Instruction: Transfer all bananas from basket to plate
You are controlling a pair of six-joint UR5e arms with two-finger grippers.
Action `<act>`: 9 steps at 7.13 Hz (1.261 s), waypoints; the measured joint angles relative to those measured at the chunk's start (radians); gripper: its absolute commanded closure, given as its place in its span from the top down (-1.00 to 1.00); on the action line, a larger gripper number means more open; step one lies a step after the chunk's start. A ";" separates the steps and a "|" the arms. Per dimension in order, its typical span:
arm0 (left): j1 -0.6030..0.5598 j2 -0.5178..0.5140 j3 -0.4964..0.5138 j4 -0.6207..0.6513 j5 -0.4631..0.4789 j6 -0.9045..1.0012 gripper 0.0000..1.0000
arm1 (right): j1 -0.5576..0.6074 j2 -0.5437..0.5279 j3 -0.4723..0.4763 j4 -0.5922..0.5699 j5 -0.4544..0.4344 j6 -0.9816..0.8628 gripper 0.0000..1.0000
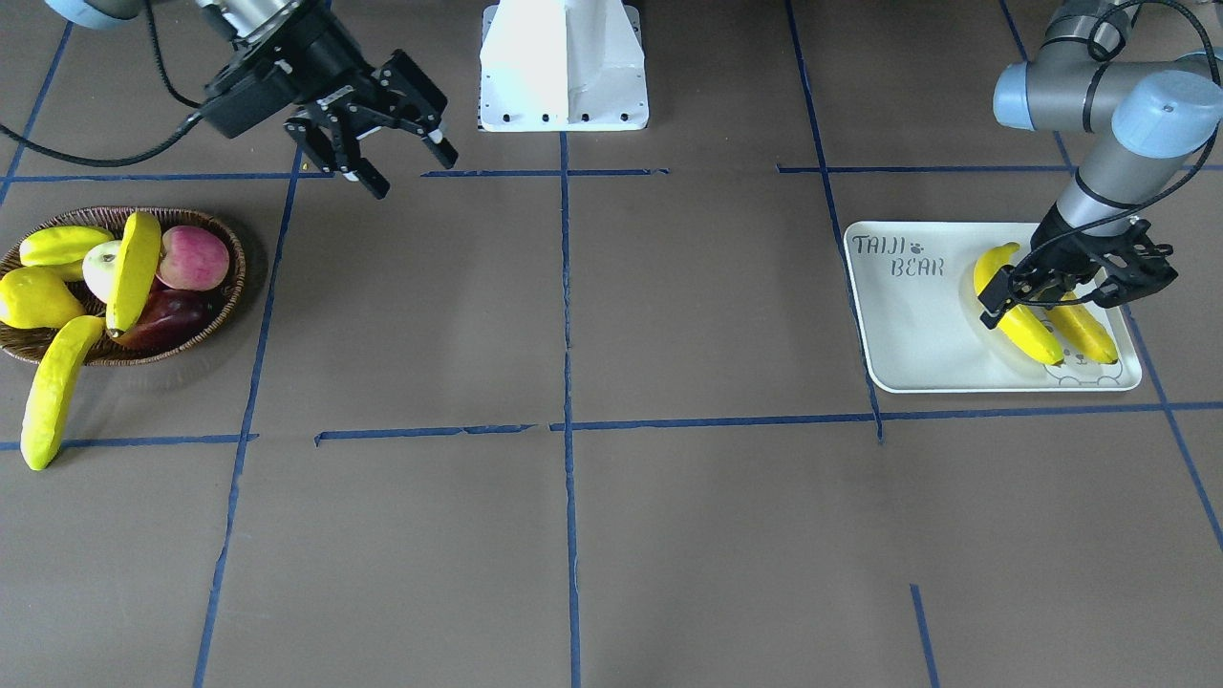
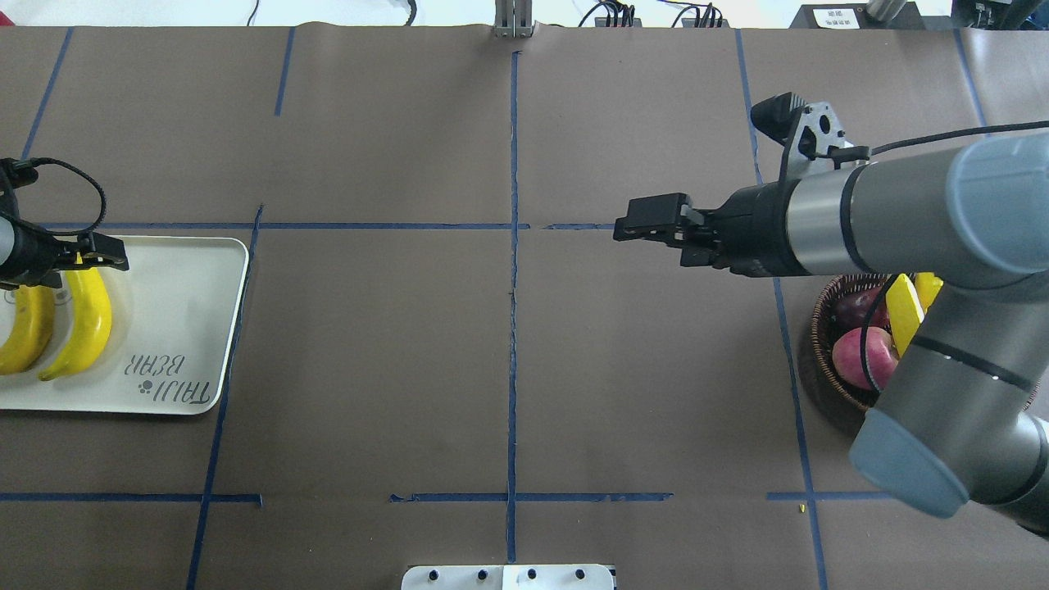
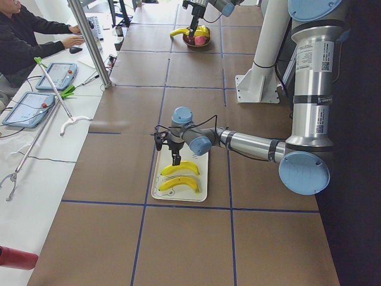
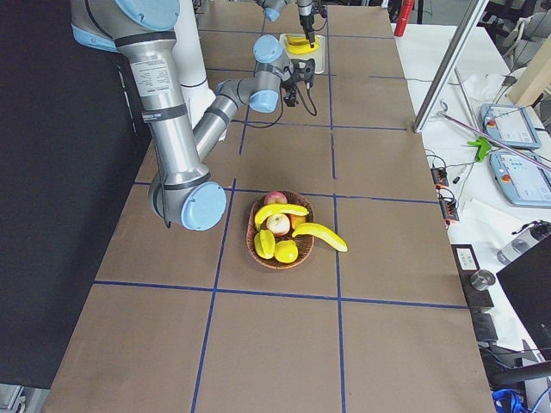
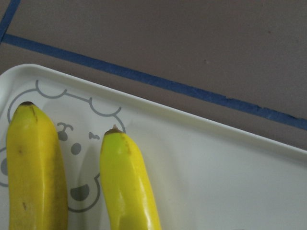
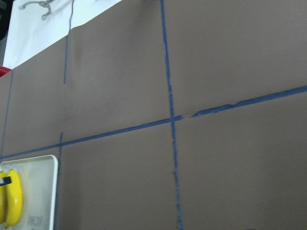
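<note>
Halfway done, I judge: two bananas (image 1: pixel 1018 320) lie on the plate (image 1: pixel 908 330) beneath the left gripper (image 1: pixel 1065 291) (spread wide, nothing held), two more sit at the basket (image 1: pixel 236 287), and the right gripper (image 1: pixel 406 164) hangs agape, empty.

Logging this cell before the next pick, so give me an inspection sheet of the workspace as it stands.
Surface: brown paper-covered table, blue tape grid.
Job's things: pale rimmed tray holds two long yellow bananas; third banana lies across fruit in the brown wicker basket; fourth banana leans off its rim onto the table.
Clutter: red-pink apples and short yellow fruits in the basket.
Grippers: left tool open over the tray's bananas; right tool open, empty, above the table.
Cables: right-wrist black cable; left-wrist black cable.
Surroundings: white robot pedestal; seated person at a side desk.
</note>
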 measured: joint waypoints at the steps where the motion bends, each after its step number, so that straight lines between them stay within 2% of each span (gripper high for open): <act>1: -0.004 -0.013 -0.033 0.005 -0.026 -0.037 0.99 | 0.104 -0.071 0.003 -0.022 0.111 -0.100 1.00; 2: -0.005 -0.035 -0.057 0.008 -0.047 -0.098 0.99 | 0.192 -0.163 0.003 -0.032 0.187 -0.238 1.00; 4: -0.004 -0.079 -0.081 0.010 -0.061 -0.196 0.99 | 0.319 -0.302 -0.029 -0.101 0.258 -0.479 1.00; 5: -0.004 -0.090 -0.087 0.010 -0.064 -0.213 0.99 | 0.368 -0.308 -0.052 -0.213 0.276 -0.527 1.00; 7: -0.004 -0.101 -0.098 0.011 -0.069 -0.236 0.99 | 0.403 -0.226 -0.131 -0.421 0.280 -0.558 1.00; 9: -0.003 -0.104 -0.104 0.011 -0.069 -0.252 0.99 | 0.391 -0.169 -0.249 -0.470 0.227 -0.585 1.00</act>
